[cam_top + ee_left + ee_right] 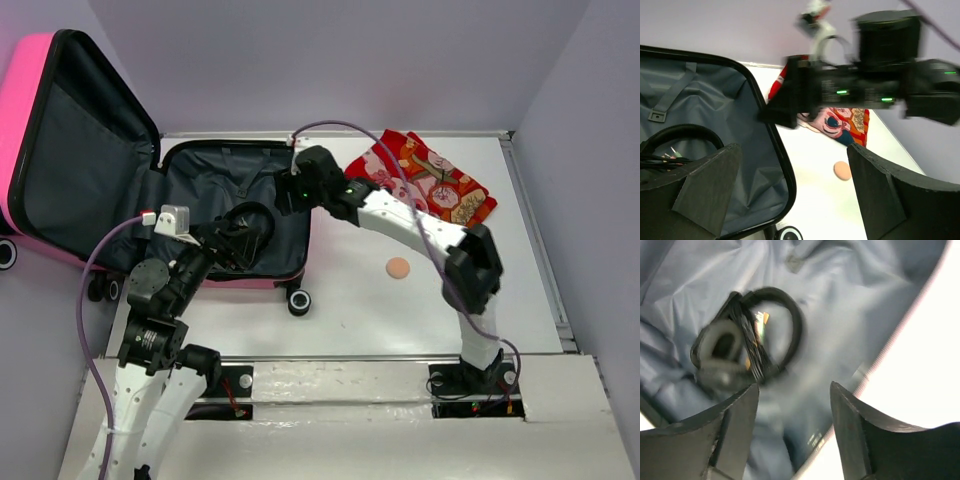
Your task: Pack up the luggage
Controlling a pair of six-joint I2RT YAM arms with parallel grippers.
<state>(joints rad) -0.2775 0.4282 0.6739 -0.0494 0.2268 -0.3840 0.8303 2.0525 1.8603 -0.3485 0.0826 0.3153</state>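
White table (400,310), pale lilac walls all round. The luggage (25,120) sits at the far-left corner, wide open: pink lid propped up vs the left wall, base flat on the table w/ grey lining facing up. In the base I see black headphones and their cord (796,327) w/ a pale bit on it, too blurred to name. Right gripper (792,410) hangs over the headphones, jaws apart, nothing between them. Left gripper (795,175) is above the near middle of the base, spread fully, holding nothing. Outside the case: red floral cloth (430,180) far right, small peach disc (399,268) mid-table.
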